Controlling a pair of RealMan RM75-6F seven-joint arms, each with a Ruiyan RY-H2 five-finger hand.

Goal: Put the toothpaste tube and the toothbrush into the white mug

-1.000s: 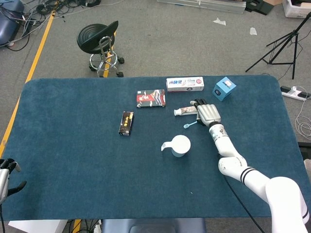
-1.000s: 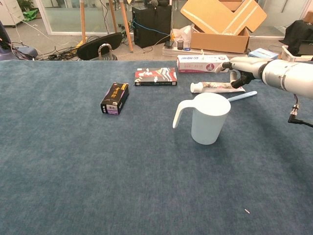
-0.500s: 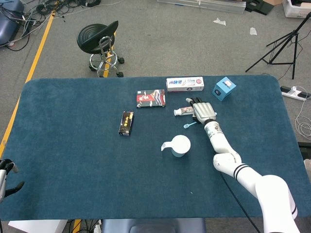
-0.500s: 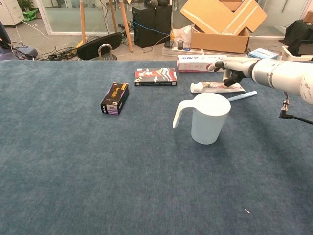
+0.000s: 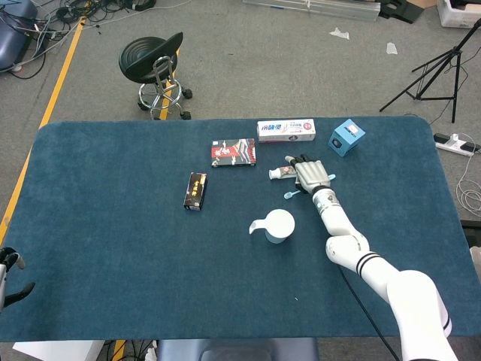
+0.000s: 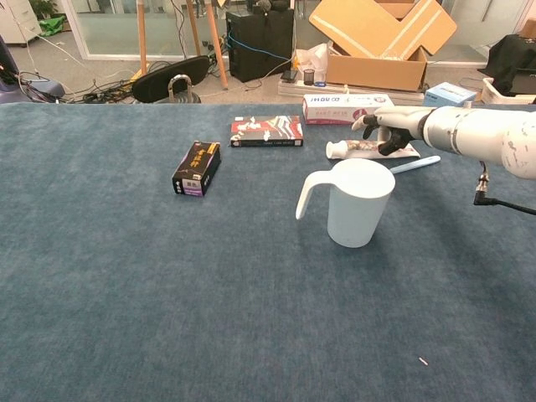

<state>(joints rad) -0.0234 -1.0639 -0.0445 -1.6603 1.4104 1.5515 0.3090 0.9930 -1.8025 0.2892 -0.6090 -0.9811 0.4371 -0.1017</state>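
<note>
Blue felt tabletop (image 5: 113, 226), grey floor behind with a black stool (image 5: 154, 64). White mug (image 6: 356, 201) upright near centre, handle to the left. Toothpaste tube (image 6: 360, 149) lies flat just beyond it; toothbrush (image 6: 414, 164) beside the tube, nearer the mug. Right hand (image 6: 394, 126) sits over the tube's far end, fingers curved down around it — whether it grips, cannot tell. Left hand (image 5: 9, 274) at the table's near-left edge, fingers apart, holding nothing.
</note>
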